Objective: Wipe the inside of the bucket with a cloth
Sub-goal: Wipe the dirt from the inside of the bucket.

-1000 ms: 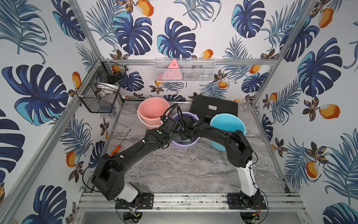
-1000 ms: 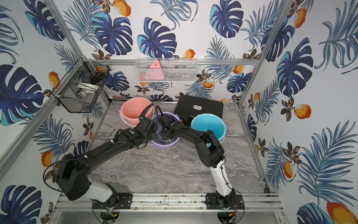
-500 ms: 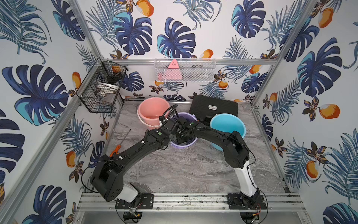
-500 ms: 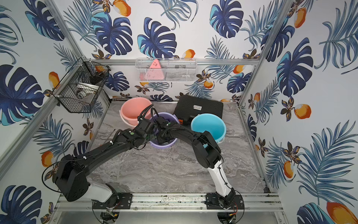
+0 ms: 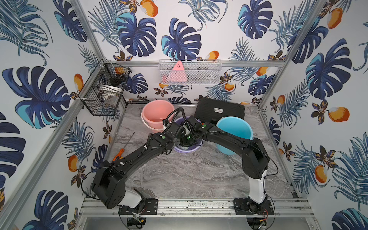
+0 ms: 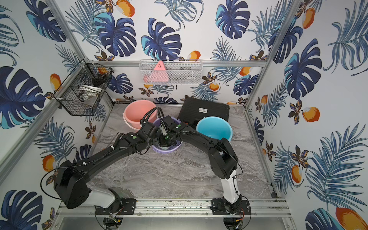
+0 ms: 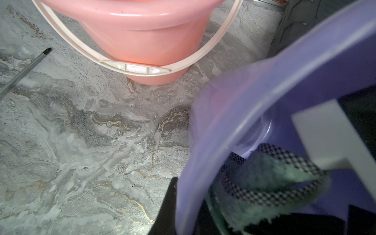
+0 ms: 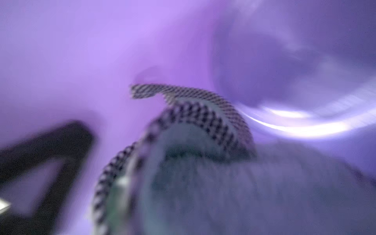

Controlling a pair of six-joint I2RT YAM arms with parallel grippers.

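- Near 9 o'clock, we see a slim screwdriver point(image 5: 119, 156) lying on the veined marble table point(image 5: 199, 175).
- At centre, our left gripper point(image 7: 187, 203) pinches the smooth purple bucket point(image 5: 185, 150) by its rim. The right gripper point(image 6: 164, 142) is clamped on the fluffy, check-edged cloth point(image 7: 270, 173) inside it.
- A glossy pink bucket point(image 5: 152, 123) stands at 11 o'clock and a round blue bucket point(image 5: 235, 127) at 2 o'clock.

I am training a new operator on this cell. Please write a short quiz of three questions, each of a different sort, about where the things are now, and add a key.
1. Which round plastic bucket contains the pale grey-green fabric cloth with checked trim?
A. the pink bucket
B. the purple bucket
C. the blue bucket
2. True or false: the orange-handled metal screwdriver lies on the grey marble-patterned table.
3. How many plastic buckets stand on the table?
Key: 1 B; 2 true; 3 three.
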